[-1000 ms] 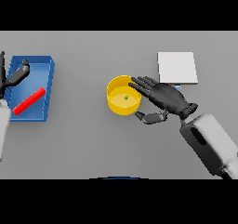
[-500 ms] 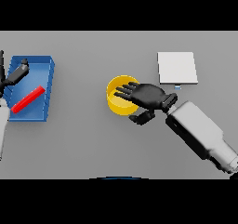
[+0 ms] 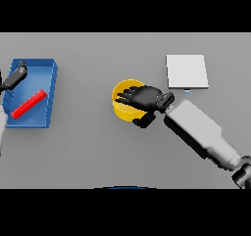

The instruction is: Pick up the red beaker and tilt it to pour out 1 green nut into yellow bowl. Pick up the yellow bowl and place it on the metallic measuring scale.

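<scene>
The round yellow bowl stands on the grey table near its centre. The right hand lies over the bowl's 3 o'clock half, its dark fingers reaching across the opening toward 9 o'clock and its thumb down against the outer wall at 5 o'clock, so the rim sits between them, not yet pinched. Whether the bowl is lifted clear of the table cannot be told.

The flat, square metallic measuring scale lies at 2 o'clock from the bowl, near but apart from it.

The red beaker lies on its side, tilted diagonally, inside the blue rectangular tray well away at 9 o'clock. The left hand shows over the tray's 10 o'clock corner, fingers relaxed and holding nothing.
</scene>
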Motion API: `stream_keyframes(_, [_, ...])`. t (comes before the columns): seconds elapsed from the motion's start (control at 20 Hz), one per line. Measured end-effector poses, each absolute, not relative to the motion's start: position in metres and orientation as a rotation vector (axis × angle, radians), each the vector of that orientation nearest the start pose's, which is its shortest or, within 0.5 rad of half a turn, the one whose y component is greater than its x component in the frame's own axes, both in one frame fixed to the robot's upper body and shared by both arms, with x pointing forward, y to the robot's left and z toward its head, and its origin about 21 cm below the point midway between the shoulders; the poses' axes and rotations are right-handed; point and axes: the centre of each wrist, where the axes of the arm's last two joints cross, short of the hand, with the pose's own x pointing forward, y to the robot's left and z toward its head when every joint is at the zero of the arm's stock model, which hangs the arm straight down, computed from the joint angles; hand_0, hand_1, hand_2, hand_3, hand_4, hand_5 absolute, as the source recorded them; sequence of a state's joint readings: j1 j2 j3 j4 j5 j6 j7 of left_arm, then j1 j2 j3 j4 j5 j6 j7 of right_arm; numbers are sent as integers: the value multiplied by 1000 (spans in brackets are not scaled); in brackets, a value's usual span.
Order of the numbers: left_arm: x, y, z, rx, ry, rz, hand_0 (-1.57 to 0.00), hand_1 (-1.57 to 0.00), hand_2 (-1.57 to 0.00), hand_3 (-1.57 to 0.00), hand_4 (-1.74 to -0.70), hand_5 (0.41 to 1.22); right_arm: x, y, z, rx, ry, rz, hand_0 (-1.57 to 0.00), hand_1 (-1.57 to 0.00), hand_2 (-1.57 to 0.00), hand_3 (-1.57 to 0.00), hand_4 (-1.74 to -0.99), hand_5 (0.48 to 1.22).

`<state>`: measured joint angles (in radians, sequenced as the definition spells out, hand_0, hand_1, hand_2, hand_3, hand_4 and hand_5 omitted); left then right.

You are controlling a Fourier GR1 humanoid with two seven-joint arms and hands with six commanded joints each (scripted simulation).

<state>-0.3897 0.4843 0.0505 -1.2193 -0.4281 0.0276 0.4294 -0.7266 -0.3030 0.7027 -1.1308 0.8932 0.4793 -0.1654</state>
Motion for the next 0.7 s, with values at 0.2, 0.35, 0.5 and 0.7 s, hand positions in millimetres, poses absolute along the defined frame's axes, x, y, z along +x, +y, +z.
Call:
stream_keyframes(0.2, [341,346,77,848,-1105,-430,1,1,1,1,-744,697,357,-106,52,-357,-1149,2149,1,1,-9,-47,-1285,753])
stream_keyframes(0.35, [339,347,76,848,-1112,-425,1,1,1,1,-750,701,357,-108,48,-337,-1094,2126,-26,-36,-71,-141,-1302,805])
stream_keyframes(0.5, [344,346,77,847,-1116,-429,1,1,1,1,-755,703,357,-106,50,-325,-1091,2129,-669,-652,-614,-309,-1394,976])
stream_keyframes(0.7, [345,343,76,850,-1112,-435,1,1,1,1,-754,700,358,-109,51,-270,-1088,2141,-1201,-1195,-1133,-871,-1594,1121])
